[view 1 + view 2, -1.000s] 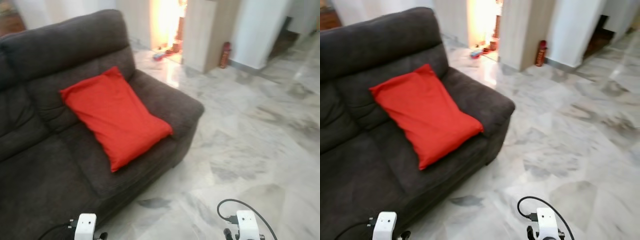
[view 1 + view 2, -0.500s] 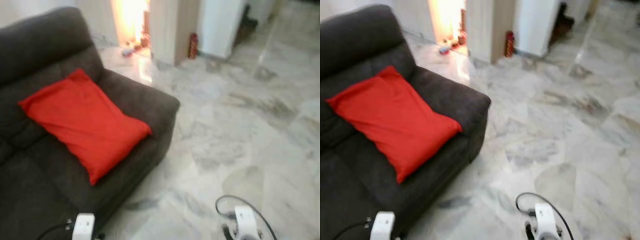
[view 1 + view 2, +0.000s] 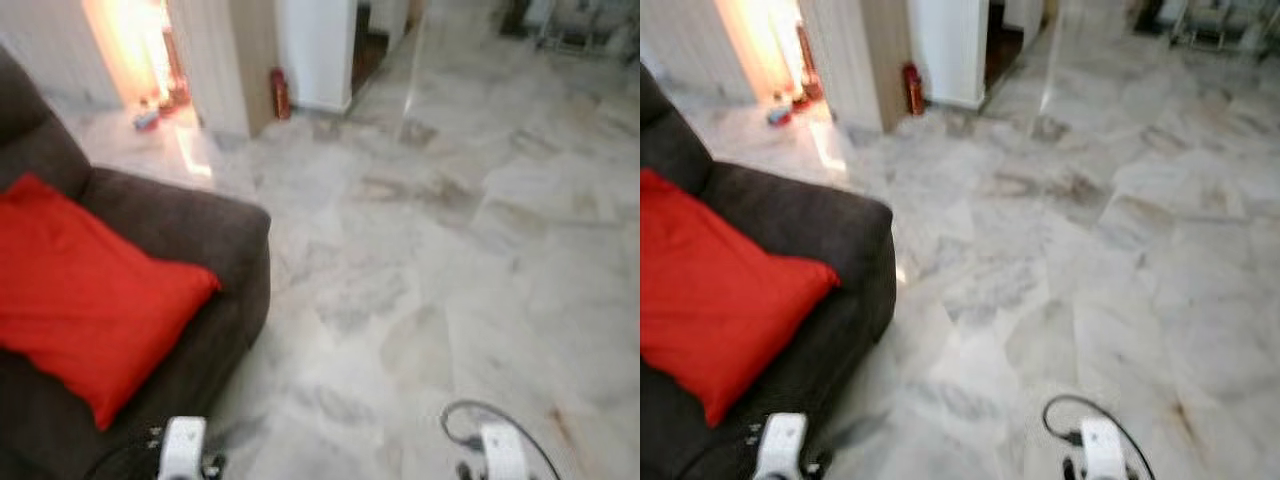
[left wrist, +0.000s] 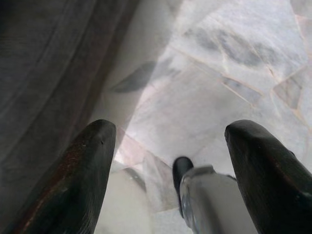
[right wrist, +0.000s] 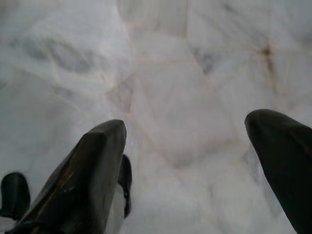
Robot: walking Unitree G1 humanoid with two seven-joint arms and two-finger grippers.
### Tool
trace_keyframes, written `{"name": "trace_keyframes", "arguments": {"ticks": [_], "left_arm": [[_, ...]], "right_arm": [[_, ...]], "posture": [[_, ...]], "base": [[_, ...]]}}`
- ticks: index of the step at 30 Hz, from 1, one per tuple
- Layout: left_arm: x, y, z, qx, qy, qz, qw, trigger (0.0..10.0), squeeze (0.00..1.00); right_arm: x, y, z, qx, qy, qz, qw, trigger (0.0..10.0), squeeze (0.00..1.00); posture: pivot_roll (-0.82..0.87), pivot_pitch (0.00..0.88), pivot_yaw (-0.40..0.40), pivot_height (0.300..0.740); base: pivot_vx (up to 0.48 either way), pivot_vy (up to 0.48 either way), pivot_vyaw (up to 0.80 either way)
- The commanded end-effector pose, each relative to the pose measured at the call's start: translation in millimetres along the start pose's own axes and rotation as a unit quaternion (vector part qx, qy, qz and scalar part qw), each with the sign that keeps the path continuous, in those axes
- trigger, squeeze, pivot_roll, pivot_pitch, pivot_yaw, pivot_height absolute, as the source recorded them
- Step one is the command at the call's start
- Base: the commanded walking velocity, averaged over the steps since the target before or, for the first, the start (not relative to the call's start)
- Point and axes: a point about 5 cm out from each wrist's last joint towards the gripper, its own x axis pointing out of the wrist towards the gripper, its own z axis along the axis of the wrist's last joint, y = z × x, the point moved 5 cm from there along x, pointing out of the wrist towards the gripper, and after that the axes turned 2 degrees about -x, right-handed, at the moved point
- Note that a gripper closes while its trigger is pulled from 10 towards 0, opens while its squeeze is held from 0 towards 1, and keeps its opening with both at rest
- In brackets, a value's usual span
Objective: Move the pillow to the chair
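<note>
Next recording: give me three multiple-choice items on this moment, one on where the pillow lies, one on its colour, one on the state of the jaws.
1. Where is the pillow?
A. on the sofa
B. on the floor
C. in a gripper

2. What colour is it?
A. blue
B. red
C. white

3. How do the jaws of the left gripper and right gripper stand?
A. both shut
B. one shut on the pillow
C. both open, holding nothing

Answers: 1 A, it rests on the dark seat; 2 B, plainly red; 3 C, floor shows between each pair of fingers.
</note>
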Motion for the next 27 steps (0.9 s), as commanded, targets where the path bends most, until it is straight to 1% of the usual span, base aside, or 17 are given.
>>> {"name": "trace_keyframes", "arguments": {"ticks": [1, 7, 23, 27], "left_arm": [[-4.4, 11.3, -13.0, -0.002, 0.016, 0.010, 1.000, 10.0, 0.00], [-4.6, 12.4, -13.9, -0.007, 0.019, 0.010, 1.000, 10.0, 0.00], [-2.6, 8.0, -10.5, -0.014, 0.019, 0.008, 1.000, 10.0, 0.00], [-2.2, 7.0, -9.8, -0.013, 0.019, 0.007, 1.000, 10.0, 0.00]], "right_arm": [[0.0, 3.3, -0.8, -0.002, 0.001, 0.004, 1.000, 10.0, 0.00], [-0.1, 4.6, -0.7, -0.001, 0.000, 0.006, 1.000, 10.0, 0.00], [0.7, 9.9, 6.0, 0.009, -0.014, 0.016, 1.000, 10.0, 0.00], [0.6, 9.8, 5.4, 0.016, -0.012, 0.015, 1.000, 10.0, 0.00]], "posture": [[0.04, 0.000, 0.030, 0.740], [0.04, 0.000, 0.028, 0.740], [0.05, 0.000, 0.027, 0.740], [0.05, 0.000, 0.027, 0.740]], "base": [[0.000, 0.000, -0.77], [0.000, 0.000, -0.71], [0.000, 0.000, 0.00], [0.253, 0.000, 0.00]]}}
